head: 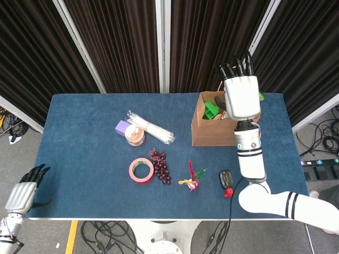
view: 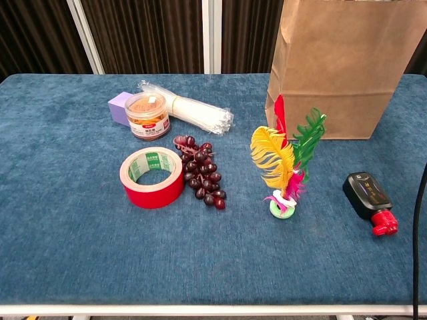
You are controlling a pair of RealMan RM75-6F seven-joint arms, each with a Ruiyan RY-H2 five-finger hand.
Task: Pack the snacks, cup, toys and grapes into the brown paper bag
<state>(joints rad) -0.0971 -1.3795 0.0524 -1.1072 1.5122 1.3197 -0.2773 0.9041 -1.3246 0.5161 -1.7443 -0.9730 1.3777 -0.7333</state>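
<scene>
The brown paper bag [head: 212,132] stands open at the table's back right, with a green item [head: 211,109] and other things inside. My right hand [head: 241,98] hovers over the bag's right side, fingers spread and holding nothing. On the table lie a snack jar [head: 134,136], dark grapes [head: 160,165] and a feather toy [head: 192,178]. In the chest view the bag [view: 343,67] rises behind the feather toy [view: 283,160], with the grapes [view: 200,175] and the jar [view: 147,115] to the left. My left hand [head: 24,191] hangs off the table's front left corner, empty.
A red tape roll [head: 141,170] lies beside the grapes. A purple block [head: 122,126] and a clear plastic-wrapped pack [head: 152,129] sit behind the jar. A black device with a red end [head: 226,181] lies at the front right. Dark curtains stand behind the table.
</scene>
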